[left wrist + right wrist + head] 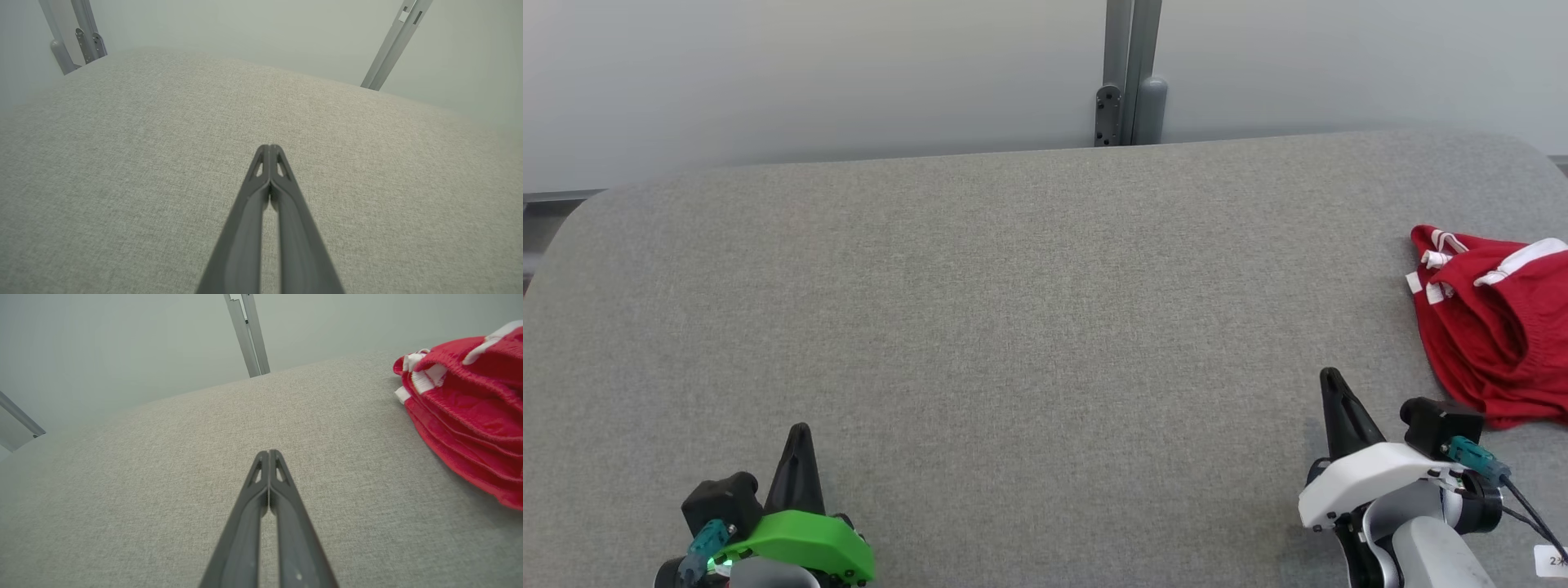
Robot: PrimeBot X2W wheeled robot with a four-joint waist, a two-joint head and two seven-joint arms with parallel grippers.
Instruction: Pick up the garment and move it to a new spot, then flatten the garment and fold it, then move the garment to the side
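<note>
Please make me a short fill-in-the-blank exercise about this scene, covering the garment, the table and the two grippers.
1. The crumpled garment is red with ____ trim.
2. It lies on the grey table, on the robot's ____ side.
3. The left gripper and the right gripper hold nothing, and the fingers of both are ____.

Missing words: white; right; shut.
</note>
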